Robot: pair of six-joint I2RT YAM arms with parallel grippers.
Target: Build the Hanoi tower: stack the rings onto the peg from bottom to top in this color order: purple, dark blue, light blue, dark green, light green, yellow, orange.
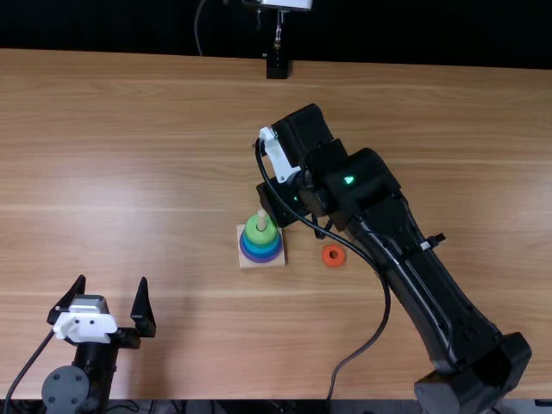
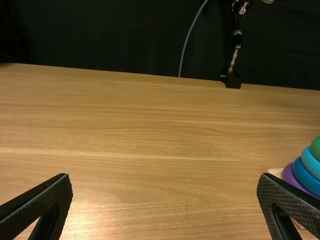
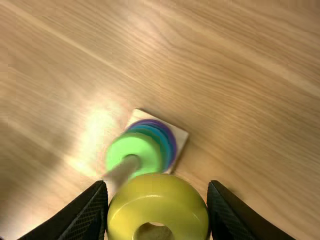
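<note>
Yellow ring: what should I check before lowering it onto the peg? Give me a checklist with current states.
1. Yellow ring held between the right gripper's fingers: ok.
2. Light green ring topmost on the peg: ok.
3. Yellow ring's hole over the peg: not ok, the peg stands off to one side.
4. Left gripper away from the tower: ok.
5. Grip firm enough: cannot tell.

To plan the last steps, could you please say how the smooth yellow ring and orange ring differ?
The yellow ring is gripped by the right claw, the orange ring ungripped. The yellow ring is raised; the orange ring lies flat on the table. Neither is on the peg.
</note>
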